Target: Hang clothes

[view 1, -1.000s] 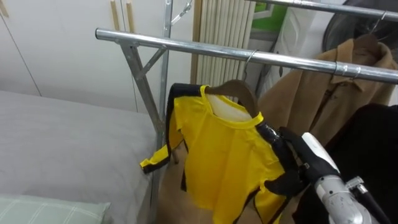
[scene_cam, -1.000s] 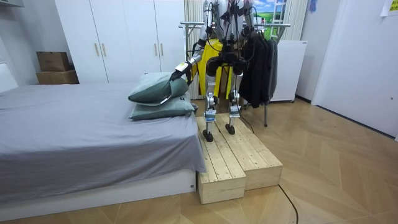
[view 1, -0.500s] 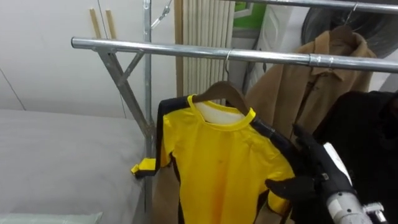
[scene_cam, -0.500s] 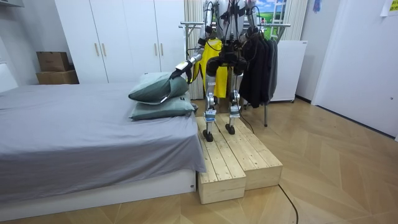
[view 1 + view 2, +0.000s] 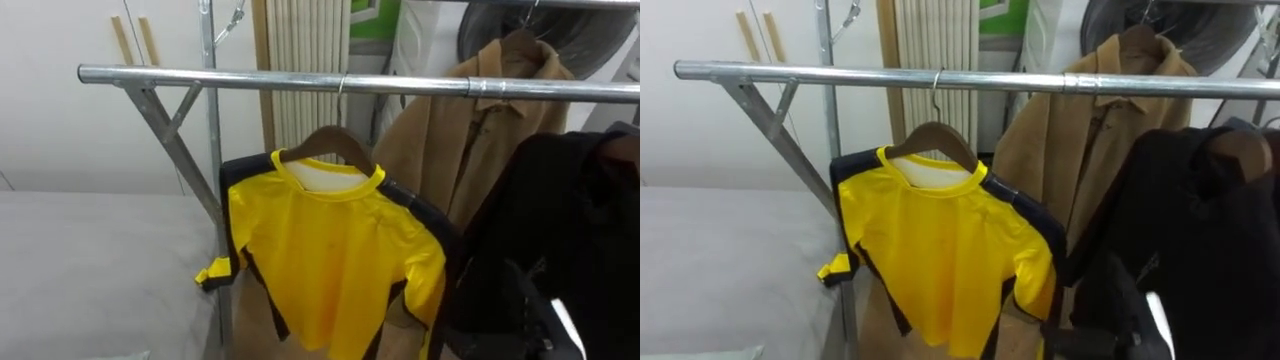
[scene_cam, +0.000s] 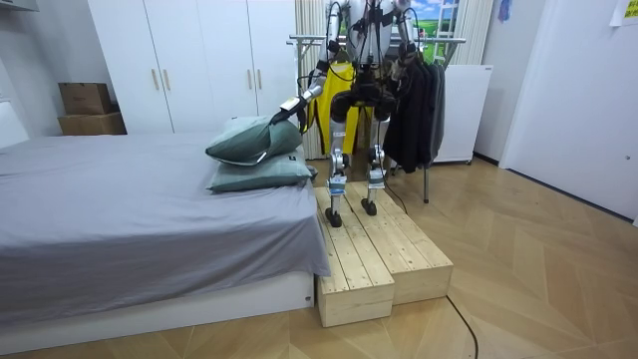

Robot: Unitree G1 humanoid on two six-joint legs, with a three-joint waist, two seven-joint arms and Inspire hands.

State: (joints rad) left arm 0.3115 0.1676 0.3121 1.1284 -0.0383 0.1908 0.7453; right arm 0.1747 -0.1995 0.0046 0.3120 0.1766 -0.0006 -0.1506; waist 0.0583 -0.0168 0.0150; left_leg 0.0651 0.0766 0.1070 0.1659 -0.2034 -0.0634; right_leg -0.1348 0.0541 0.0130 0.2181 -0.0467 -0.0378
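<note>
A yellow shirt with black trim [image 5: 330, 260] hangs on a wooden hanger [image 5: 325, 140]. The hanger's hook sits over the metal rail [image 5: 250, 78] of a clothes rack. My right hand [image 5: 525, 300] is low at the right, below and to the right of the shirt and apart from it, its dark fingers straight and holding nothing. The right eye view has the same hand [image 5: 1120, 310] in front of a black garment. In the room view I stand on a wooden platform [image 6: 384, 264] facing the rack. My left hand [image 6: 284, 113] reaches out over the pillows.
A tan coat [image 5: 480, 130] and a black garment [image 5: 580, 220] hang on the rail right of the shirt. The grey bed [image 5: 90, 260] lies to my left, with two green pillows [image 6: 254, 140] at its end. A cream pleated screen stands behind the rack.
My right hand has come off the shirt's right side and dropped low. The shirt now hangs straight and free on the rail. The view has swung rightward.
</note>
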